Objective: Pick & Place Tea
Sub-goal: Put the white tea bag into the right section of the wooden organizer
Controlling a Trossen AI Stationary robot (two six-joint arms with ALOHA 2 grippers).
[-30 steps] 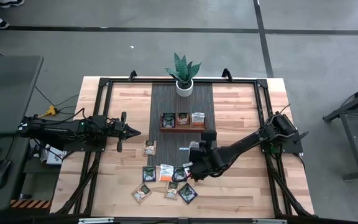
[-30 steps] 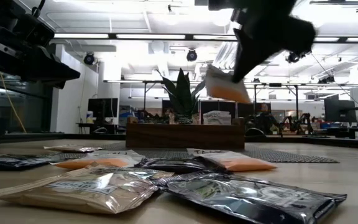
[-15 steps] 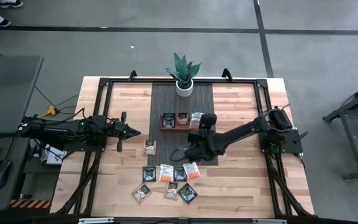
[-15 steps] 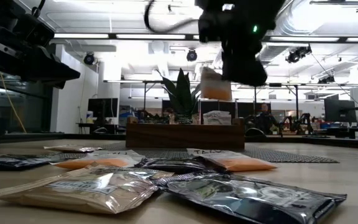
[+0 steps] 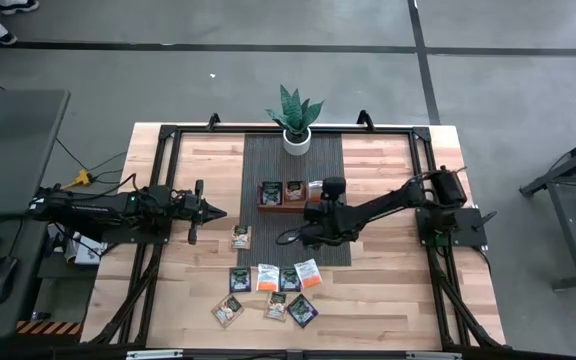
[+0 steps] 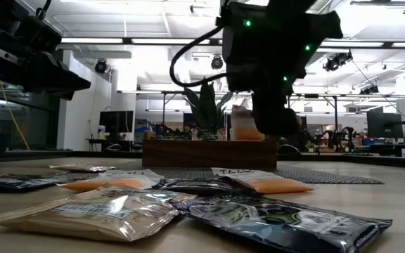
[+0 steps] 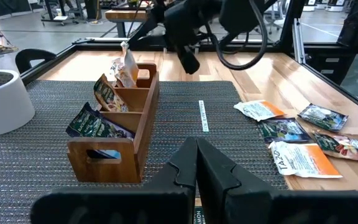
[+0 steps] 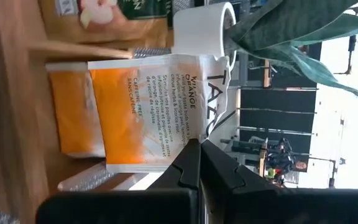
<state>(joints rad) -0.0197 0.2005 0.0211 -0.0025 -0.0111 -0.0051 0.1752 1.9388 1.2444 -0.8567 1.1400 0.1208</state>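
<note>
- The right gripper point(image 8: 197, 146) is pinched tight on an orange tea packet point(image 8: 148, 112). It holds the packet by one edge.
- The packet hangs over the right end of the wooden tray point(image 5: 295, 205). Another orange packet point(image 8: 73, 112) already stands in that end part, just behind the held one.
- In the high view the right gripper point(image 5: 320, 205) is just beside the tray, and its arm point(image 5: 388, 205) reaches in from the right side of the table point(image 5: 198, 170).
- In the low view the held packet point(image 6: 243, 125) hangs just above the tray point(image 6: 209, 153), under the dark gripper.
- The tray has three parts. Dark packets point(image 7: 95, 124) stick up from the other two parts.
- The tray sits on a dark mat point(image 5: 293, 160). A plant in a white pot point(image 5: 296, 118) stands at the far end of the mat.
- More tea lies flat on the table near the front edge point(image 5: 268, 290). Some packets are dark, some orange and white, some pale. One lone packet point(image 5: 241, 237) lies by the left edge of the mat.
- The left gripper point(image 5: 211, 212) is shut with nothing in it. It waits above the left side of the table, well apart from the tray. Its fingers point(image 7: 213, 171) are pressed together.
</note>
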